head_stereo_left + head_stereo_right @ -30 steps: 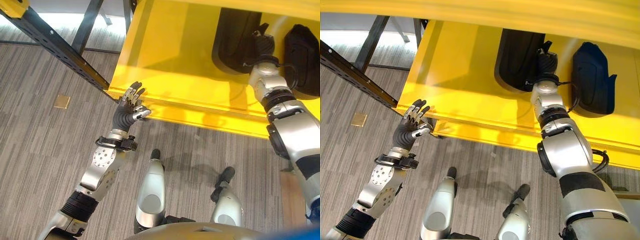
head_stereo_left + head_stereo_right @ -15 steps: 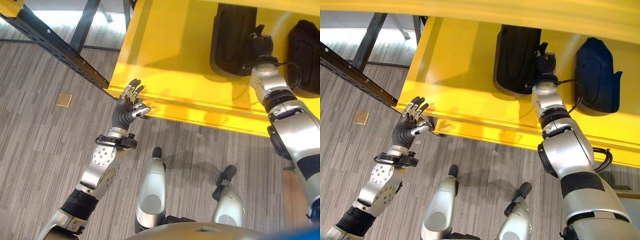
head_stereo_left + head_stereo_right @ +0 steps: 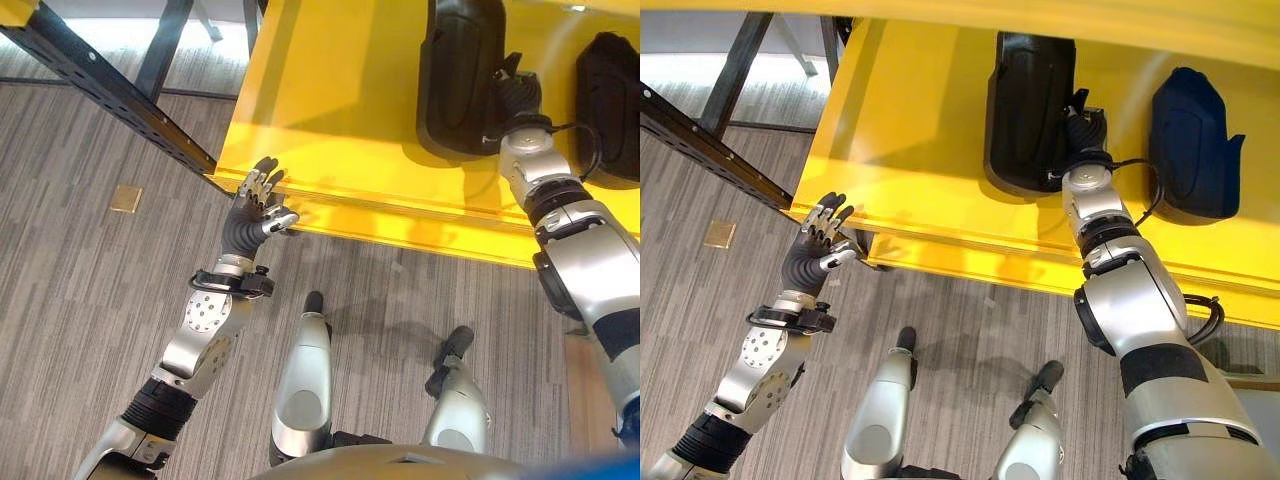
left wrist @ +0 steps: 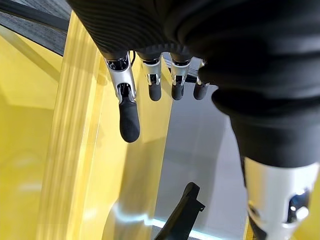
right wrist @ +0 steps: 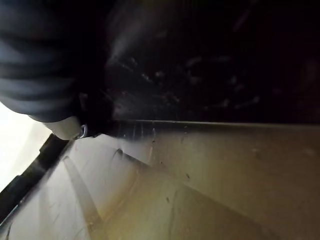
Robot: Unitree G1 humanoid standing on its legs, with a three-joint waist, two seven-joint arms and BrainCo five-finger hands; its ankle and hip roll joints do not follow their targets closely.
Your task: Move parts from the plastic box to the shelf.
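Left eye view: a yellow shelf [image 3: 330, 120] fills the upper half, its front edge running from about 9 o'clock down toward 3 o'clock. Two black parts lie on it: one part [image 3: 455, 70] at about 1 o'clock and a second part [image 3: 610, 95] at about 2 o'clock, apart from each other. The left hand [image 3: 255, 205] is raised just left of centre, fingers straight and spread, holding nothing, its fingertips just at the shelf's front corner. The right hand [image 3: 515, 95] reaches onto the shelf between the two parts and sits against the right side of the nearer part; its fingers are hidden against that part, so whether it grips cannot be told. A dark metal post [image 3: 110, 95] slants from 10 o'clock toward the shelf corner. A small tan square [image 3: 125, 198] lies on the grey carpet [image 3: 80, 300] at 9 o'clock.

Right eye view: the same layout. The nearer part [image 3: 1028, 110] lies at 12 o'clock and the second part [image 3: 1195, 140] at 2 o'clock on the shelf. The right hand [image 3: 1083, 130] touches the nearer part's right edge. The left hand [image 3: 818, 240] stands open at 9 o'clock by the shelf corner.

Left wrist view: the left hand's fingers [image 4: 129, 117] hang straight and relaxed, empty, beside the yellow shelf edge [image 4: 70, 150].

Right wrist view: a dark part surface [image 5: 210, 60] lies close against the hand's ribbed cover [image 5: 45, 65], above the shelf surface [image 5: 200, 190]; the fingers cannot be made out.
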